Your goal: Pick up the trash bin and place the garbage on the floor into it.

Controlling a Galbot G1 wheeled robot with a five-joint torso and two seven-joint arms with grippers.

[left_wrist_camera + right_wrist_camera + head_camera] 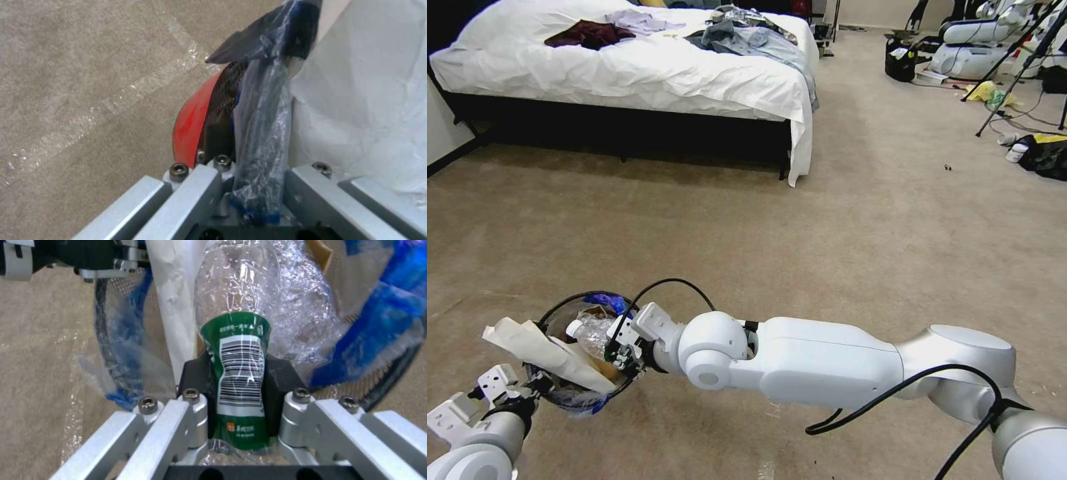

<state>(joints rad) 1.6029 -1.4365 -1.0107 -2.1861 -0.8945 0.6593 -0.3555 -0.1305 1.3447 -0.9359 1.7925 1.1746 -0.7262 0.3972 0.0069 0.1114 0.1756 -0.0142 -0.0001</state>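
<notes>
Beige carpeted floor (840,253), bedroom setting; white bed (647,73) with strewn clothes at upper left of the head view, equipment clutter at upper right. Item one: trash bin (584,400), round, black rim, blue-edged liner, held off the floor at lower left of the head view; red base (189,130) visible in the left wrist view. Contents: crumpled white paper (547,353) overhanging the rim, brown cardboard beneath. Item two: clear green-labelled bottle (240,373), body over the bin mouth, label end between the pads. Left tool (527,393): closed narrow on the bin rim and liner, lower left. Right tool (620,350): clamped on the bottle, reaching across from the right, at the bin's near-right rim. Step in hand, as judged: depositing the bottle. To do well: keep the bin level and steady, bring the bottle fully inside the rim before opening, and release clear of the overhanging paper so nothing tips out.
</notes>
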